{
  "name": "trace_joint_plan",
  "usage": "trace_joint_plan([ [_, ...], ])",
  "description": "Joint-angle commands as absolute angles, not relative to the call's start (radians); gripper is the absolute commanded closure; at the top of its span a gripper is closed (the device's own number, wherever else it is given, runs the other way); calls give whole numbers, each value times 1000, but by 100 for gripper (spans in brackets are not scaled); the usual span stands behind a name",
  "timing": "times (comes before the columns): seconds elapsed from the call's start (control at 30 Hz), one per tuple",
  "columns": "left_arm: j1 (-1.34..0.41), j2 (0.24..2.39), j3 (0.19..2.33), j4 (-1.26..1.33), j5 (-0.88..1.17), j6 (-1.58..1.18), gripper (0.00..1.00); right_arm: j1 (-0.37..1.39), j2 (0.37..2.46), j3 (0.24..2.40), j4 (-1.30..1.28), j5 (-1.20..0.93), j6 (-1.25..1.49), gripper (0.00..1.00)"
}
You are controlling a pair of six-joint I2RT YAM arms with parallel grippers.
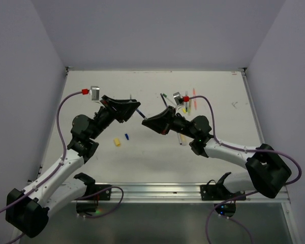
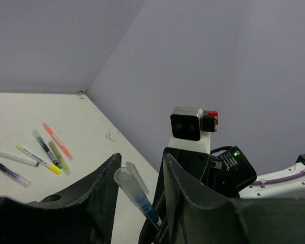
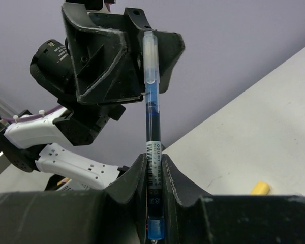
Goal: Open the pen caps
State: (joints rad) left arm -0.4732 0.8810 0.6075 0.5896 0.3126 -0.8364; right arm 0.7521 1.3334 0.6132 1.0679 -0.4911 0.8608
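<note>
Loose caps: a yellow cap [image 1: 117,142] and a blue cap [image 1: 126,136] are lying on the table [image 1: 157,157], left of centre in the top view, already off their pens.

Right gripper: the right gripper [image 3: 153,160] is clamping the barrel of a blue pen [image 3: 152,112] at the bottom of the right-wrist frame. Its fingers are pressing narrowly on both sides, and the pen is running straight up the frame.

Pen cap: the clear cap [image 3: 150,56] is sitting on the pen's far end, at top centre of that frame. In the top view the pen is bridging the two grippers at mid-frame.

Left gripper: the left gripper [image 2: 141,158] is standing roughly half open around the clear cap. A gap is showing on at least one side, so it is not gripping anything yet.

Step in hand: probably taking hold of the clear cap to pull it off.

Doing it well: the left fingers should be pinching the cap only, clear of the barrel. The pull should run along the pen's line while the right gripper holds firm, because a sideways tug risks twisting the pen in its grip.

Remaining pens: most of the other pens [image 1: 185,104] are lying right of centre in the top view, and one is lying left of centre, behind the left gripper. Those in the left-wrist frame look capped.
</note>
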Motion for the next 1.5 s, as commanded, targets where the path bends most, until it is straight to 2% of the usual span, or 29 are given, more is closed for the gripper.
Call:
trace_joint_plan([
  [0.0,-469,880,604,683,360,-867,59,755,1345,652,1166,-511,882,100],
  [0.07,-469,877,606,683,360,-868,71,755,1351,649,1184,-511,891,100],
  [0.23,-469,873,603,680,364,-870,85,753,1364,650,1201,-506,899,100],
  [0.33,-469,865,603,669,357,-865,99,753,1364,652,1180,-514,874,100],
  [0.37,-469,859,606,664,356,-861,100,753,1361,652,1171,-518,861,100],
  [0.43,-469,854,612,632,342,-835,100,753,1345,653,1096,-525,801,89],
  [0.47,-469,850,620,617,339,-822,100,755,1324,658,1060,-526,776,75],
  [0.6,-469,842,641,531,302,-773,100,755,1253,728,747,-512,573,45],
  [0.73,-471,850,644,502,295,-768,100,755,1220,802,534,-469,439,34],
  [0.97,-479,871,647,508,279,-781,100,778,1249,903,379,-443,330,32],
  [1.23,-500,880,655,511,256,-779,100,810,1304,945,344,-400,272,33],
  [1.33,-509,881,649,511,250,-779,100,816,1328,965,334,-394,258,37],
  [1.47,-514,882,640,503,235,-776,100,822,1341,980,330,-373,235,49],
])
